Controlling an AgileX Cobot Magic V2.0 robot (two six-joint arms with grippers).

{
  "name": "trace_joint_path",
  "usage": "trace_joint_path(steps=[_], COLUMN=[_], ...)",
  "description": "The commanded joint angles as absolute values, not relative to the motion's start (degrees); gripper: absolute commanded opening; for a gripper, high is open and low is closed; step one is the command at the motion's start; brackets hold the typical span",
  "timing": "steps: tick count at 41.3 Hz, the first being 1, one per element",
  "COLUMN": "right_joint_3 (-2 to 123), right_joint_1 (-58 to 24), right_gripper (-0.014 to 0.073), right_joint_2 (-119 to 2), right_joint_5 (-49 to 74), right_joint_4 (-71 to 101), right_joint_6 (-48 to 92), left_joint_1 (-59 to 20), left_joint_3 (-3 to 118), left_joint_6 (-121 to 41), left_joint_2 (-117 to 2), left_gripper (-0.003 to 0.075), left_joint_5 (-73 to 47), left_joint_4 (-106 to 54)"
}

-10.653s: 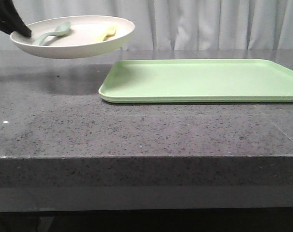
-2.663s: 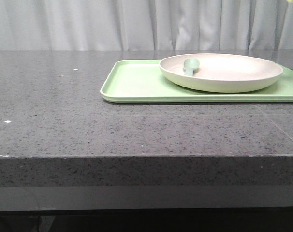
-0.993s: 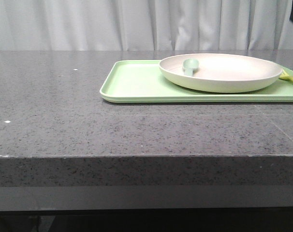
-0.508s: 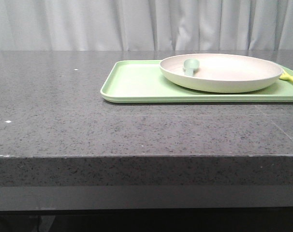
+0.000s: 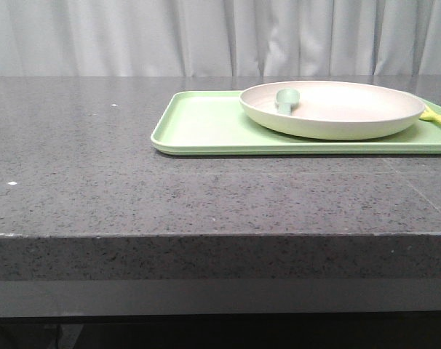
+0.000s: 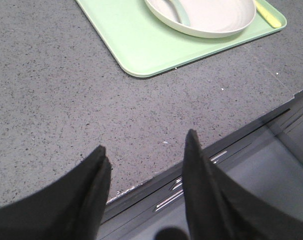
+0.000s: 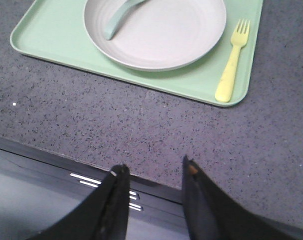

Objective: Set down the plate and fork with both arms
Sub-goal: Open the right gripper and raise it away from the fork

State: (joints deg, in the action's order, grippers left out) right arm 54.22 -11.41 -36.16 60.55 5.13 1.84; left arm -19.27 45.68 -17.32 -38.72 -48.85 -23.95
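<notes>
Plate [image 7: 159, 31] and fork [image 7: 232, 60] are seen lying side by side on the tray [image 7: 51, 35], so both empty, parted hands [image 6: 144, 160] [image 7: 151, 172] are best drawn back clear above the surface [image 5: 97, 182].

This looks like a staged test setup rather than a lived-in kitchen. A dark grey speckled stone desk [image 5: 97, 167] stands before a plain pale pleated curtain [image 5: 133, 36] that closes off the whole background, and a flat rectangular light-green plastic tray [image 5: 199, 127] lies on the desk.
</notes>
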Motion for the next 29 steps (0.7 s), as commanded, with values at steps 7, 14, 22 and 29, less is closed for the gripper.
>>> trace_joint_path(steps=[7,14,22,29], right_joint_3=[54.19,54.19,54.08,53.48], right_joint_1=[-11.44,-11.44,-11.44,-11.44], right_gripper=[0.0299,0.0291,0.0149,-0.0065], right_joint_2=[-34.62,-34.62,-34.62,-34.7], right_joint_5=[55.97,55.29,53.59,52.33], right_joint_4=[3.86,3.86,3.86,3.86], right_joint_6=[2.19,2.19,2.19,2.19], left_joint_1=[-19.13,-19.13,-19.13,-19.13], left_joint_3=[47.24,47.24,47.24,47.24], left_joint_6=[-17.45,-14.28,-9.93,-9.93], left_joint_2=[-38.6,-38.6,-38.6,-38.6], left_gripper=[0.0335,0.0335,0.0245,0.0022], left_joint_5=[-45.59,-44.43,-42.3,-39.64], left_joint_4=[-24.65,-21.08,-15.61,-14.54])
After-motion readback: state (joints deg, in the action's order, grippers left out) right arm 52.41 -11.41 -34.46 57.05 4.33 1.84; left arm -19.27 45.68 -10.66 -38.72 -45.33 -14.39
